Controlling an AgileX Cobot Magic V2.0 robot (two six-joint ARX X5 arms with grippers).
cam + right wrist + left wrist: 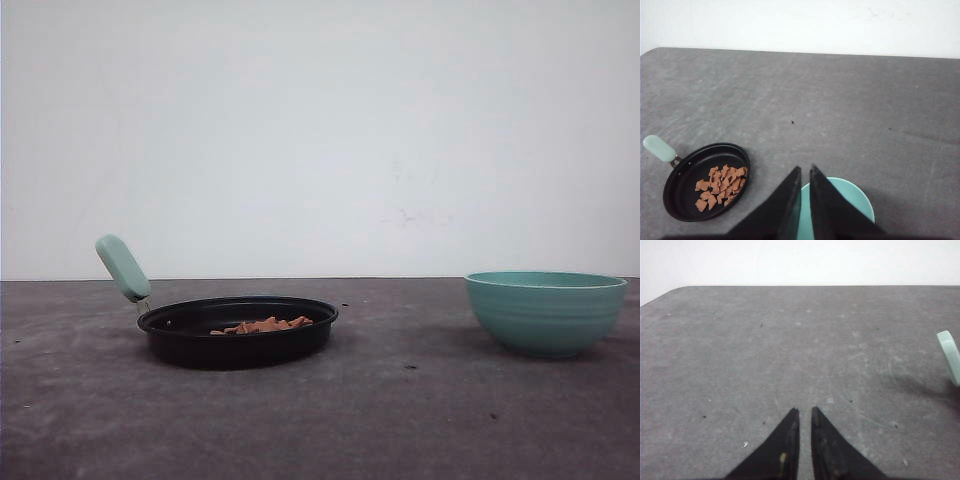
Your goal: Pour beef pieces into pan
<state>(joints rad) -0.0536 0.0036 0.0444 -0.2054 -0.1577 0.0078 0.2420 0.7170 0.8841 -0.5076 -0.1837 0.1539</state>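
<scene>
- We are seeing a grey, scuffed table (pixel 400 420) stretching across the whole scene, with a white wall (pixel 320 130) standing behind its far edge.
- We are seeing a teal ribbed bowl (pixel 545 312) sitting upright on the right side of the table, well apart from the pan.
- We are seeing the pan (pixel 190 345) resting flat on the left side of the table, with its mint-green handle (pixel 123 267) angling up and to the left.
- We are seeing the right gripper (pixel 805 172) hanging over the near rim of the bowl, its two dark fingers nearly meeting at the tips with only a thin slit between them and nothing held.
- We are seeing the left gripper (pixel 805 412) hanging over bare table left of the pan handle, its fingers likewise drawn together to a narrow slit and gripping nothing.
- We are seeing the beef pieces (pixel 720 186) lying in a loose heap inside the pan, on its floor.
</scene>
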